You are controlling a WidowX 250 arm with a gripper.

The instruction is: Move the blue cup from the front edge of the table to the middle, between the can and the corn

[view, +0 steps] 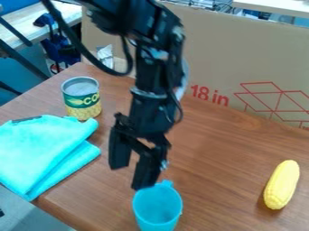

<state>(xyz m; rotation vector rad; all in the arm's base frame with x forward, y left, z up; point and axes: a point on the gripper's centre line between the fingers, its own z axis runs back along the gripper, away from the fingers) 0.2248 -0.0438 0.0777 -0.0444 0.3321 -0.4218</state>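
The gripper [129, 177] is released, its fingers spread, one tip at the rim of the blue cup [158, 208]; whether they touch, I cannot tell. The cup stands on the table [211, 153]. Left of the cup lies the cloth [42, 151]; beyond the cloth, the can [82, 100]. Right of the cup lies the corn [282, 185].

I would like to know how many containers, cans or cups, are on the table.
2: one can behind the turquoise cloth, and one blue cup close to the gripper. Another could be hidden behind the arm.
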